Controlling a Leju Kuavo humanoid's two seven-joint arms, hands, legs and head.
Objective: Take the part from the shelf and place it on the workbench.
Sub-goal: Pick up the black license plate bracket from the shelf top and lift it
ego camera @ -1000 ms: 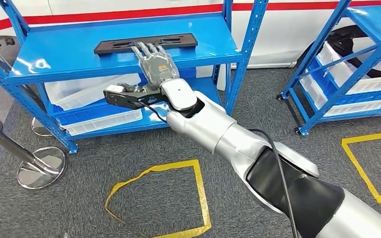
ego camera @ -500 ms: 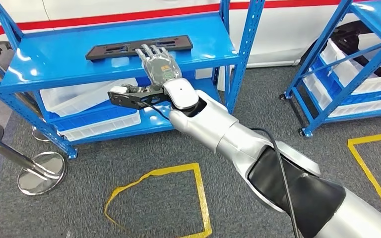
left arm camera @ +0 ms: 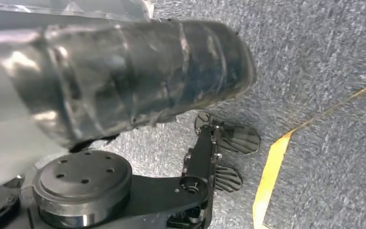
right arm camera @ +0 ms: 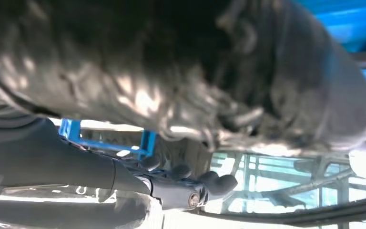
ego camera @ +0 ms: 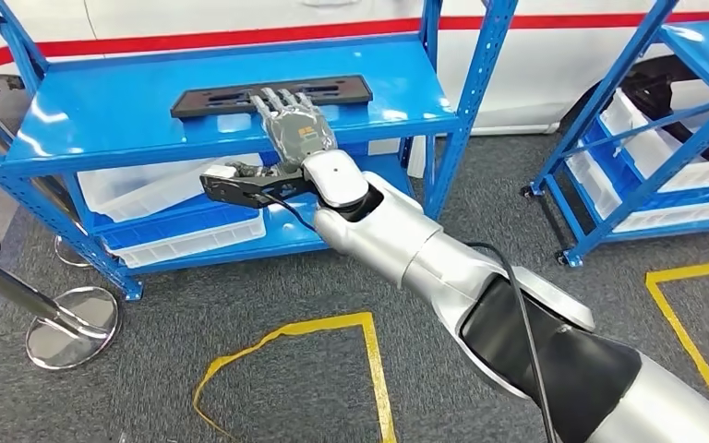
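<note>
Right hand [ego camera: 294, 129] stretched forward over the top board of the blue shelf [ego camera: 102, 120], fingers spread and flat, tips lying on the near edge of the part [ego camera: 332, 90]. Nothing gripped. Thumb [ego camera: 231, 185] pointing to the side, under the level of the board's front edge.

Part: long flat black plate with slots, lying flat across the back of the top board, about midway along. Partly covered by the fingertips in the middle.

Below, on the lower board, white and blue bins [ego camera: 185, 235] stacked. Second blue shelf [ego camera: 646, 148] at the right, well apart, with more white bins and dark parts inside.

On the grey carpet, yellow tape square [ego camera: 369, 369] in front of the shelf, and round chrome base [ego camera: 74, 323] of a post at the left.

Left hand [left arm camera: 124, 86] in the left wrist view, blurred, above carpet and a yellow tape line [left arm camera: 271, 176]; cannot tell if spread or closed.
</note>
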